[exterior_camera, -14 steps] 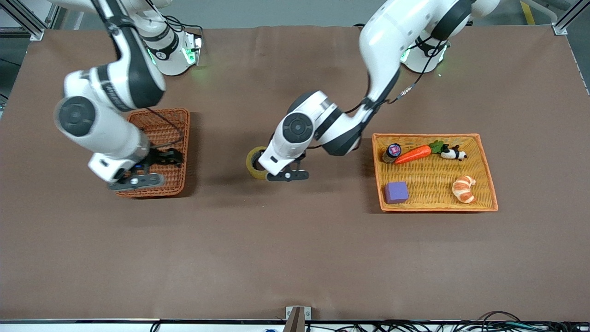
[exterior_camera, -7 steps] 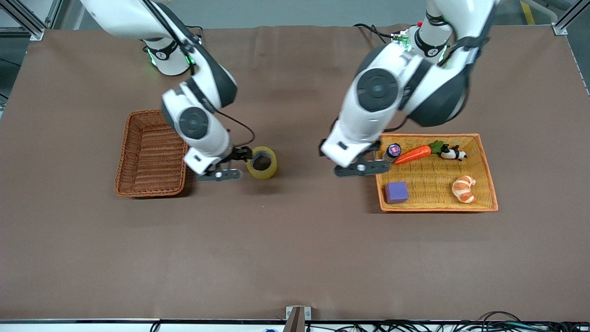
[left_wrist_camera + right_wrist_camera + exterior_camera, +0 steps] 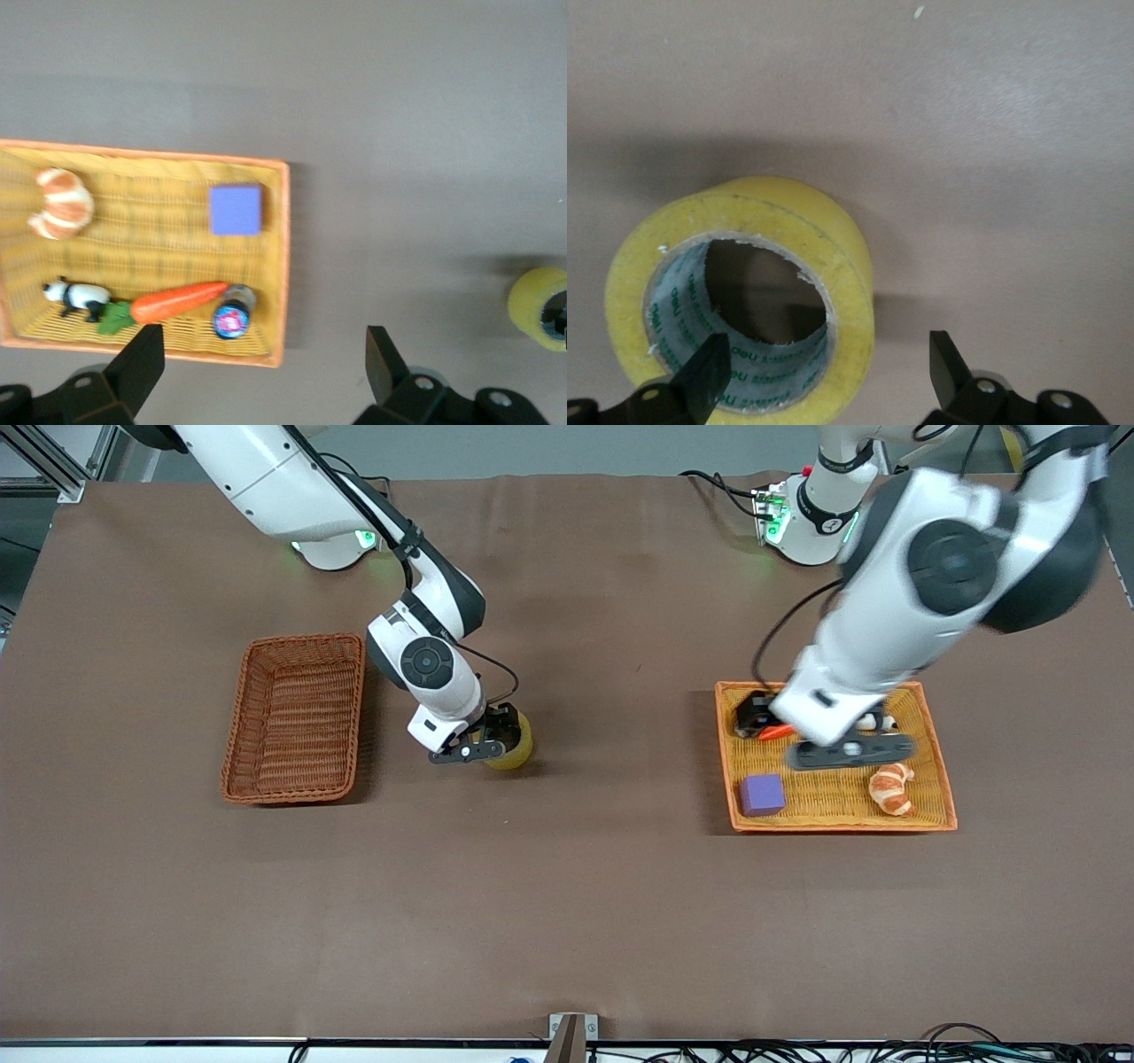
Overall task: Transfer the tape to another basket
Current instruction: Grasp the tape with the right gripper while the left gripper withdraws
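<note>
The tape (image 3: 521,751), a yellowish roll with a grey-lined hole, rests on the brown table between the two baskets. It fills the lower left of the right wrist view (image 3: 744,301). My right gripper (image 3: 498,731) is open right over it. In the right wrist view the gripper (image 3: 824,376) has one finger over the hole and the other outside the roll's wall. The reddish-brown wicker basket (image 3: 297,717) stands empty toward the right arm's end. My left gripper (image 3: 757,716) is open and empty (image 3: 261,367), up over the yellow tray's rim.
The orange-yellow tray (image 3: 939,779) holds a purple cube (image 3: 762,794), a croissant (image 3: 890,788), a carrot (image 3: 177,302), a toy panda (image 3: 78,296) and a small bottle (image 3: 233,319). The tape also shows at the edge of the left wrist view (image 3: 540,305).
My left gripper let go of the tape and swung away to over the yellow tray. My right gripper came from the wicker basket to the tape.
</note>
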